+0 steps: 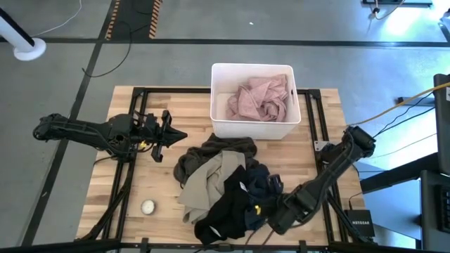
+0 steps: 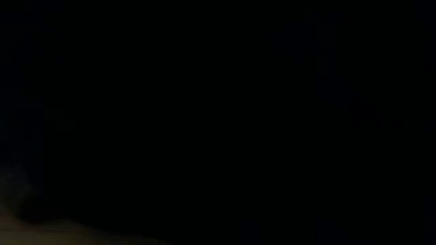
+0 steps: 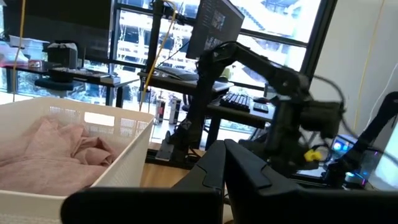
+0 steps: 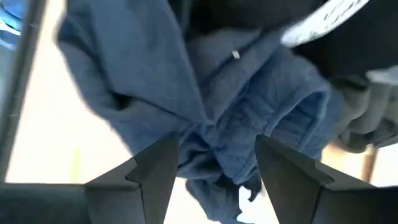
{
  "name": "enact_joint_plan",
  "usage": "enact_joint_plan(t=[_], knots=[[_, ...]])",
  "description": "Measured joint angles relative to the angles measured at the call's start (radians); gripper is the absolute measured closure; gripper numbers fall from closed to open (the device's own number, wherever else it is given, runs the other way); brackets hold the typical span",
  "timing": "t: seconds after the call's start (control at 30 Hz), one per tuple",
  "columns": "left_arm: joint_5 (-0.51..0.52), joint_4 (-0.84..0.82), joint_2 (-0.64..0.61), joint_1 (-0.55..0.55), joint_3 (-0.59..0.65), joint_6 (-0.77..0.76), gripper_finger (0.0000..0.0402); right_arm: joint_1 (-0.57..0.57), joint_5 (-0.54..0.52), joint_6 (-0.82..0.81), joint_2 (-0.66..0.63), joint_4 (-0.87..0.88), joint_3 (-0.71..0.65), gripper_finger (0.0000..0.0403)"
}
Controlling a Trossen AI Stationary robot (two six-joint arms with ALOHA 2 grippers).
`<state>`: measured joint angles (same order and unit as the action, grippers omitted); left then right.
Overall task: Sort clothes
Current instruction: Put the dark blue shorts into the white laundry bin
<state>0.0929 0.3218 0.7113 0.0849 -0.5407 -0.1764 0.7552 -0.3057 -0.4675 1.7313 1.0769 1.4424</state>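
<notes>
Pale butcher-block wooden bench [image 1: 133, 193] on a grey floor, seen from above. White plastic bin [image 1: 253, 126] at the far edge, holding the pale pink fabric garment [image 1: 260, 98]. Heap near the front edge: dark olive-brown garment [image 1: 211, 151] farthest back, khaki-beige garment [image 1: 211, 186] in the middle, black garment [image 1: 228, 218] at the front, dark blue cloth [image 1: 266, 184] on its right side. Small white ball [image 1: 148, 206] toward the front left corner. Left gripper [image 1: 181, 135] raised at the left side, between edge and heap, fingers closed and empty. Right gripper [image 1: 261, 205] above the heap's right side.

Low view: all black.

Left wrist view: closed fingers [image 3: 249, 165]; bin and pink garment nearby.

Right wrist view: fingers [image 4: 155, 168] spread apart, blue cloth below them, unclamped.
</notes>
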Motion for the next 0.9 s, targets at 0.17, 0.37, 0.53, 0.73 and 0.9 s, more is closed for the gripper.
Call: enact_joint_plan(t=[0.17, 0.37, 0.53, 0.73, 0.9], knots=[[0.000, 0.002, 0.000, 0.000, 0.000, 0.000, 0.0402, -0.029, 0.011, 0.007, -0.075, -0.217, -0.160, 0.0176], [0.000, 0.002, 0.000, 0.000, 0.000, 0.001, 0.0402, -0.078, 0.072, 0.028, -0.091, -0.385, -0.311, 0.0176], [0.000, 0.002, 0.000, 0.000, 0.000, 0.001, 0.0402, -0.115, 0.090, 0.058, -0.091, -0.484, -0.388, 0.0204], [0.000, 0.002, 0.000, 0.000, 0.000, 0.001, 0.0401, -0.115, 0.055, 0.128, -0.095, -0.448, -0.364, 0.0356], [0.000, 0.002, 0.000, 0.000, 0.000, 0.000, 0.0402, -0.113, 0.057, 0.135, -0.145, -0.360, -0.306, 0.0369]])
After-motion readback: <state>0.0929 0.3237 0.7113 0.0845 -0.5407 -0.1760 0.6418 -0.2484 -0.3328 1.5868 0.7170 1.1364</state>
